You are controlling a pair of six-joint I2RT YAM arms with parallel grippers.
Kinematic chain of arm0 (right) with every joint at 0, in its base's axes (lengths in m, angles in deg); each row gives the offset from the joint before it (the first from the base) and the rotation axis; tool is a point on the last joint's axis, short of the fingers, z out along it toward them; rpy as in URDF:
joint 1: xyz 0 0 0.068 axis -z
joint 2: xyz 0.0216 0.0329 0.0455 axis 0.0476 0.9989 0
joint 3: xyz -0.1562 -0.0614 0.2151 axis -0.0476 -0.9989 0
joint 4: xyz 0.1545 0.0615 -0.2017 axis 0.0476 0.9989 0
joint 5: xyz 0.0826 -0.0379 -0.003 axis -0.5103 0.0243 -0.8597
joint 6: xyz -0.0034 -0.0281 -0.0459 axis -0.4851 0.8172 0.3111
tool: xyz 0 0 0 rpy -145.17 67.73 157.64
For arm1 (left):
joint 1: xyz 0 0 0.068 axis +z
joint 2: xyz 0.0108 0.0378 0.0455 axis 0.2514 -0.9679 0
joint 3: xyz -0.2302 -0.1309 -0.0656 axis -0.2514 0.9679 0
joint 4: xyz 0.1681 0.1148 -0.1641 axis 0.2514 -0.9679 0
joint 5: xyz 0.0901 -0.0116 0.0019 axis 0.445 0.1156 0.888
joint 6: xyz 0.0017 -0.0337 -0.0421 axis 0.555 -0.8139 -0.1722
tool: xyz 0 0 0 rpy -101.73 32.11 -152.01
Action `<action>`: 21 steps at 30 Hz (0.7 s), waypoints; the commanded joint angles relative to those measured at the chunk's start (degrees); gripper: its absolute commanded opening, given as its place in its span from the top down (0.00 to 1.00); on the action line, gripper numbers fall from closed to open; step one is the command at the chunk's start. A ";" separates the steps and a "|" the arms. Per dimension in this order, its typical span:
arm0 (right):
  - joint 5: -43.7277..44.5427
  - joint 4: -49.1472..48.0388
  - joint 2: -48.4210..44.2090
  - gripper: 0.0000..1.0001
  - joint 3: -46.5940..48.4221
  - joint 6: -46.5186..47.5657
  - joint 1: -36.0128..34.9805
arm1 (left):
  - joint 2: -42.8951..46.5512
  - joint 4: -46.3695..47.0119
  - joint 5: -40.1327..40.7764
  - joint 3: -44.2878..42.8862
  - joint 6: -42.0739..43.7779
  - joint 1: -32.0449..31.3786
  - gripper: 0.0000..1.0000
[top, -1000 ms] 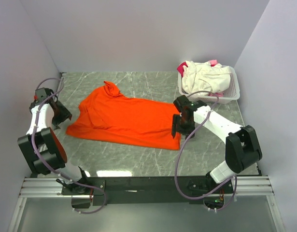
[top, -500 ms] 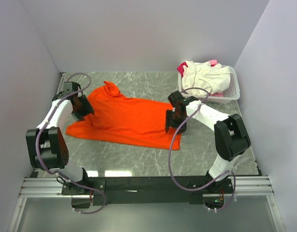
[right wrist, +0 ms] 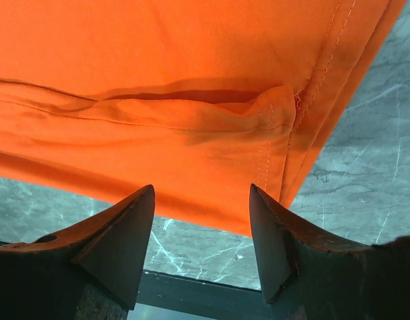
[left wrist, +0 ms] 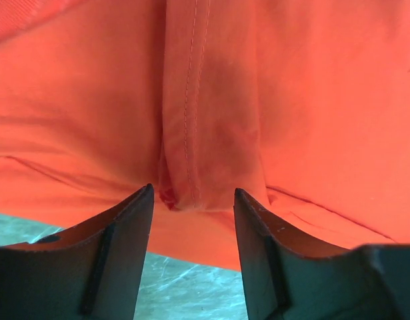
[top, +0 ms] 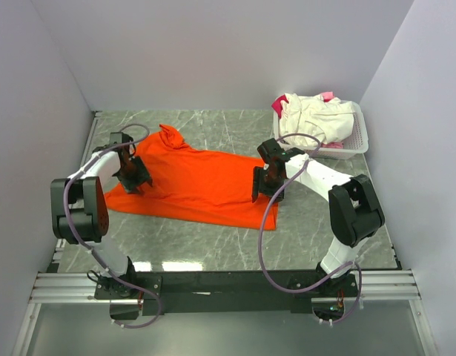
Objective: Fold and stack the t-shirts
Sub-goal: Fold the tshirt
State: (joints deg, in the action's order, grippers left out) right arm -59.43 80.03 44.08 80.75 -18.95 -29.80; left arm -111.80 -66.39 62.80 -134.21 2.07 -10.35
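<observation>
The bright orange t-shirt (top: 194,182) lies spread across the marble table, partly folded, with a bunched peak at its far left. My left gripper (top: 136,180) is open over the shirt's left part; the left wrist view shows a stitched fold (left wrist: 191,120) between its jaws, above the shirt's near edge. My right gripper (top: 262,191) is open over the shirt's right end; the right wrist view shows the hemmed corner (right wrist: 285,127) and a fold. Cream-white (top: 309,119) and pink (top: 276,106) t-shirts lie heaped in the basket.
A white slatted plastic basket (top: 355,144) stands at the back right of the table. Bare marble (top: 213,241) runs along the near edge in front of the shirt. Grey walls close in the left, back and right.
My left arm has swung from the table's far left in over the shirt's left part. My right gripper has shifted slightly left and back over the shirt's right end.
</observation>
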 commanded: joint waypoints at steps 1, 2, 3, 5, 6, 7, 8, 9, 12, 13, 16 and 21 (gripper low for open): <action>0.26 -0.37 0.31 0.35 2.22 -0.09 0.09 | -0.50 1.89 -1.47 0.96 -0.52 -0.60 0.44; 0.26 -0.28 0.23 0.35 2.13 -0.09 0.09 | -0.94 1.98 -1.47 1.05 -0.52 -0.69 0.44; 0.26 -0.28 0.23 0.34 2.04 -0.17 0.09 | -1.12 2.06 -1.38 1.22 -0.43 -0.87 0.44; 0.35 -0.11 0.14 0.35 1.87 -0.26 0.17 | -1.56 2.42 -1.47 1.40 -0.34 -0.96 0.46; 0.35 -0.20 0.14 0.35 1.78 -0.35 0.09 | -1.65 2.59 -1.47 1.31 -0.34 -1.22 0.47; 0.26 -0.20 0.14 0.35 1.69 -0.35 0.17 | -1.82 2.68 -1.38 1.31 -0.34 -1.22 0.48; 0.26 -0.11 0.05 0.35 1.69 -0.44 0.18 | -2.17 2.68 -1.47 1.14 -0.26 -1.31 0.53; 0.35 -0.11 -0.04 0.35 1.60 -0.44 0.18 | -2.35 2.68 -1.47 0.88 -0.26 -1.48 0.57; 0.43 -0.11 -0.21 0.35 1.34 -0.61 0.09 | -2.88 2.68 -1.82 0.09 -0.17 -1.66 0.73; 0.44 -0.11 -0.21 0.35 1.25 -0.79 0.09 | -3.05 2.77 -2.08 -0.09 -0.17 -1.75 0.78; 0.61 -0.11 -0.39 0.35 1.08 -0.97 0.17 | -4.19 2.68 -2.61 -1.50 -0.08 -2.19 0.92; 0.87 -0.02 -0.57 0.35 0.73 -1.32 0.09 | -5.60 2.07 -2.87 -4.65 0.09 -3.15 0.99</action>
State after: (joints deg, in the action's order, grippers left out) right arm -59.38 80.07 44.11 80.75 -19.68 -29.80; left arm -117.20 -64.68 61.18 -135.32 2.07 -12.69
